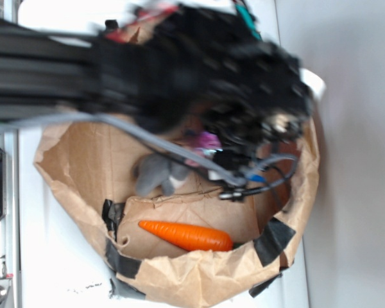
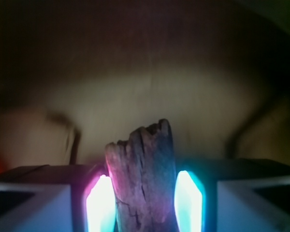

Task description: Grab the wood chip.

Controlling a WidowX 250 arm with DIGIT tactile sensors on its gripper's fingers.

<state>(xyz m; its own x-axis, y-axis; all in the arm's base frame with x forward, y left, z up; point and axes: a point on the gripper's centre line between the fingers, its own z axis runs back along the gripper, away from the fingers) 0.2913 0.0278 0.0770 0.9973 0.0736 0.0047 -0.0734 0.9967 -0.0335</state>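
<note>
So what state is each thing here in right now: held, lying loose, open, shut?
Wood chip: upright between the two glowing pads, apparently held.
Gripper: shut on the chip, one pad on each side.
Carrot: lying loose on its side on the cardboard, untouched.
Bunny: lying in the paper bin, partly hidden by the arm.
Paper bin: open at the top, rim torn and taped.

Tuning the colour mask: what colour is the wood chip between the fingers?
Dull brown wood chip, tinted pink and teal by the glowing fingers. Wrist view shows it best.
</note>
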